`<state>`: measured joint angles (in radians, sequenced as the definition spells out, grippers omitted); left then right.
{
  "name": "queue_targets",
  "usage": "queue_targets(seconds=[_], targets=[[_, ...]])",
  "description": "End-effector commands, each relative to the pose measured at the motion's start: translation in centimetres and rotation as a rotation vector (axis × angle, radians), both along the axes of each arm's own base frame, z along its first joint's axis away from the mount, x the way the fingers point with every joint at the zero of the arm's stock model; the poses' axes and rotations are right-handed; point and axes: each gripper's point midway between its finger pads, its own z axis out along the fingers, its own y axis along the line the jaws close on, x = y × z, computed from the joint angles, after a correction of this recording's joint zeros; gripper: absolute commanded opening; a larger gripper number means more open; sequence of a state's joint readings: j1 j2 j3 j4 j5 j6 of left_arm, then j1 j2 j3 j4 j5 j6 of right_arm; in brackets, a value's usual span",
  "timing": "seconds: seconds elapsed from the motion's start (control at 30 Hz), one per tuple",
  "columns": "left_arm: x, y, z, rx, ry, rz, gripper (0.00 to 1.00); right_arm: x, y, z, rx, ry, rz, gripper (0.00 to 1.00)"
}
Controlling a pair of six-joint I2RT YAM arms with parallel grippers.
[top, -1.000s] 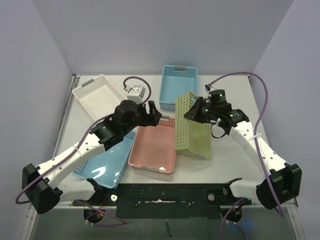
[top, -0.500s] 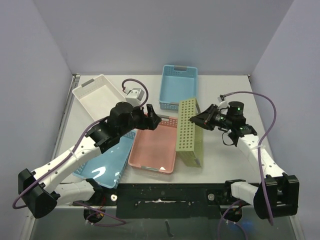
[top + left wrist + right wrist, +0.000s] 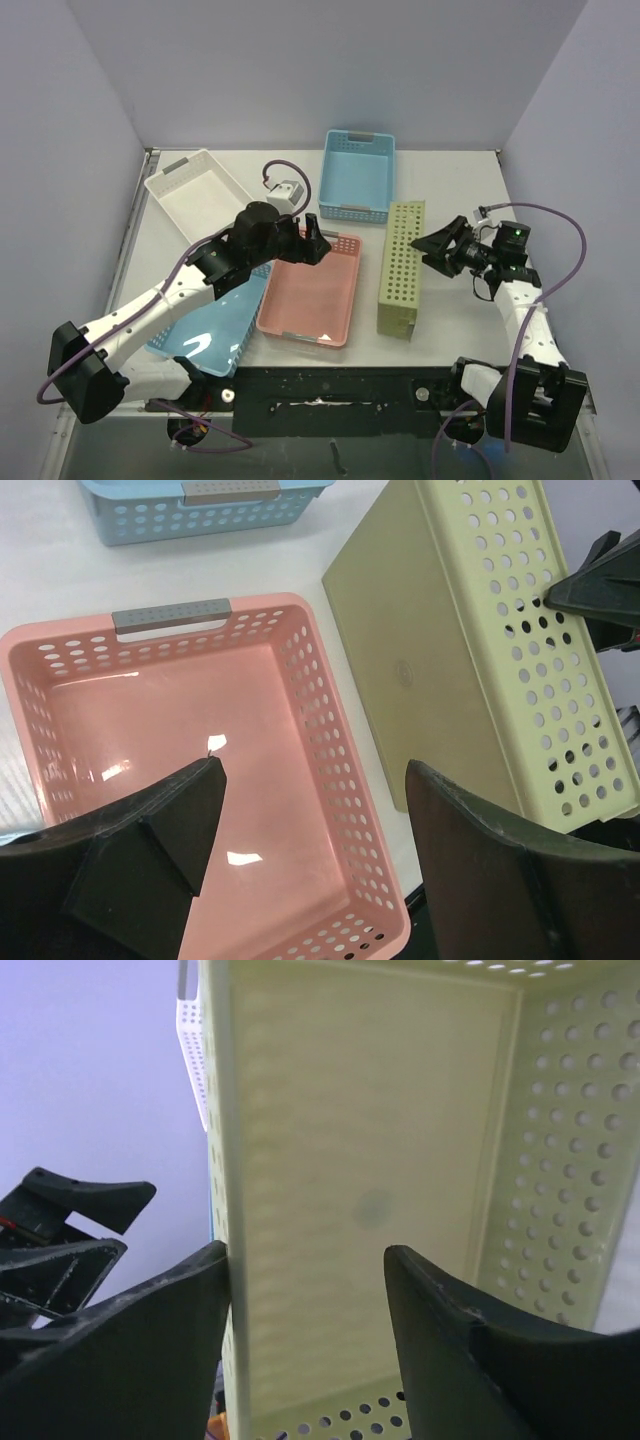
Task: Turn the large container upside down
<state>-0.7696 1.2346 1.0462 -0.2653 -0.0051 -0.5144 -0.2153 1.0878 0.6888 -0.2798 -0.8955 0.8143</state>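
Observation:
The large container [image 3: 402, 268], a yellow-green perforated basket, stands on one long side wall right of the middle. Its flat bottom [image 3: 420, 670] faces left and its open inside [image 3: 370, 1160] faces right. My right gripper [image 3: 424, 252] is open at the container's right side. In the right wrist view the right gripper [image 3: 305, 1260] has one long wall's rim right beside its left finger, without a grip. My left gripper [image 3: 318, 243] is open and hangs over the pink basket [image 3: 300, 335]; nothing shows between the fingers of the left gripper [image 3: 315, 780].
A blue basket [image 3: 358, 175] stands at the back, just behind the container. A white basket [image 3: 195, 190] lies at the back left. A light blue basket [image 3: 215, 330] sits under my left arm. The small grey box [image 3: 285, 193] with a cable behind the left gripper is the left arm's wrist camera.
The right gripper has opened and let go of the container, drawing back to the right. The container went from leaning over to standing on its side, further right.

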Motion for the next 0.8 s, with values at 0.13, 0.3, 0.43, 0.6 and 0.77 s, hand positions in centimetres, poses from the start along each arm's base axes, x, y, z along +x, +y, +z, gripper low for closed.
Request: queue_targets(seconds=[0.13,0.3,0.43,0.6,0.77], targets=[[-0.3,-1.8,3.3,-0.105,-0.037,-0.052,0.73,-2.5,-4.5,-2.9,-0.107,0.062,-0.077,0.72],[-0.8,-2.1,3.1,-0.097,-0.026,-0.058,0.72,-2.6,-6.6,-3.8,-0.206,0.095,-0.153,0.74],[-0.8,-2.5,3.1,-0.098,-0.022,-0.067,0.72,-2.5,-7.3,-3.6,-0.231,0.094,-0.191,0.76],[-1.0,-3.9,3.3,-0.097,-0.013,-0.104,0.72,-2.2,-8.9,-3.0,-0.285,0.088,-0.257,0.77],[-1.6,-5.7,3.1,-0.096,-0.012,-0.142,0.72,-1.5,-10.9,-1.9,-0.228,0.075,-0.371,0.77]])
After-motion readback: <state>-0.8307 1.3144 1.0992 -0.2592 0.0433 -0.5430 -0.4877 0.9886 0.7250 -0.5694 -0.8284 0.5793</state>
